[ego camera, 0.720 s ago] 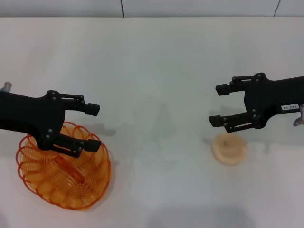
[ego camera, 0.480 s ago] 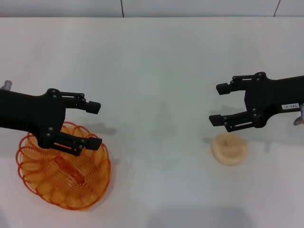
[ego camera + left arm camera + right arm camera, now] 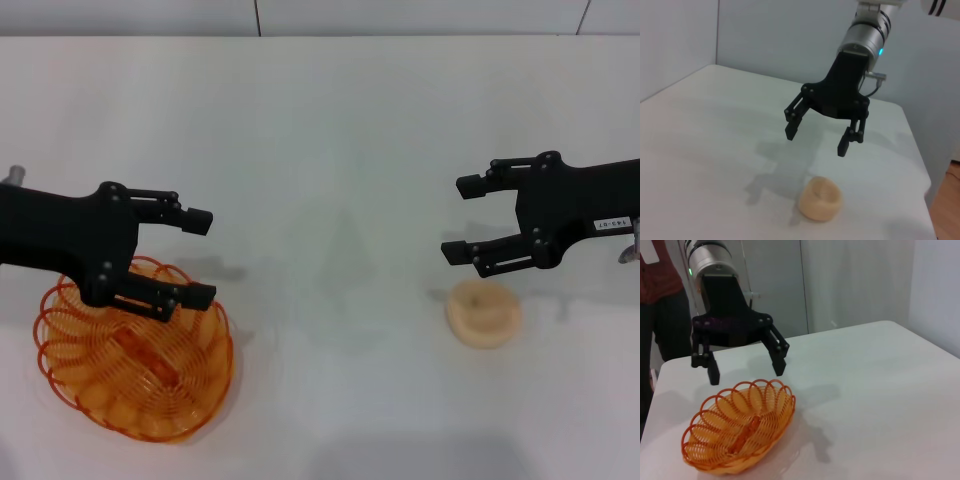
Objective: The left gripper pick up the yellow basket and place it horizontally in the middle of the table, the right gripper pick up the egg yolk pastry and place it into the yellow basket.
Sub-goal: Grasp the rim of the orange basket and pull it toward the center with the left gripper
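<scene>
One yellow basket [image 3: 135, 365], one egg yolk pastry [image 3: 483, 313], two grippers: left gripper [image 3: 203, 257], right gripper [image 3: 461, 218].

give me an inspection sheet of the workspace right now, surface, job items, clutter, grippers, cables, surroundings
surface: white table, plain, no spills seen
job's things: yellow basket upright near the left front; egg yolk pastry on the table at right, outside the basket
clutter: nothing seen
grippers: left gripper open, above the basket's far rim, holding nothing; right gripper open, above and just behind the pastry, holding nothing
cables: thin cable by the right wrist
surroundings: pale walls; person in dark trousers beyond the table's left end
</scene>
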You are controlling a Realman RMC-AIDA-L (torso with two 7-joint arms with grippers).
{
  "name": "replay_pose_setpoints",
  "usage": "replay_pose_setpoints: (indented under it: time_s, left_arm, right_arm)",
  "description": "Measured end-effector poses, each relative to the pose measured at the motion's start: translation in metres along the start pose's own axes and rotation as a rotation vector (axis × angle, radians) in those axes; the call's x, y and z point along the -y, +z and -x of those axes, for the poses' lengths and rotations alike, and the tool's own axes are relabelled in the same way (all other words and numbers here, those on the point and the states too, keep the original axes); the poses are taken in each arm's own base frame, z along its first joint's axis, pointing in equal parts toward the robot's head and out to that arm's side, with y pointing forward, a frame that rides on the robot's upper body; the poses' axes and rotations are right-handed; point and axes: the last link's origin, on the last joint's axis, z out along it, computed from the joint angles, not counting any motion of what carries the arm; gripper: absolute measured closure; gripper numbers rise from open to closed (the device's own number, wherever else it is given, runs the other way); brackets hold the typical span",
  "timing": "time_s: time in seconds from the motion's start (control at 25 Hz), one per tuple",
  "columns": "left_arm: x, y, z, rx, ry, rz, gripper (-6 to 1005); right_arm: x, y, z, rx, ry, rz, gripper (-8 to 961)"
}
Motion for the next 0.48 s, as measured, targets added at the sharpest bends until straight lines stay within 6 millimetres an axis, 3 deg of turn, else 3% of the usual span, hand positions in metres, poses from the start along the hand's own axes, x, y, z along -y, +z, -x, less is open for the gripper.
replay_pose_setpoints:
  time_s: [0.48]
  left_arm:
    - [0.022,-0.03,-0.024,0.206,-0.2,-0.132,167]
  right_arm:
    - [-0.001,0.0,0.0,0.006,-0.002,0.001,136]
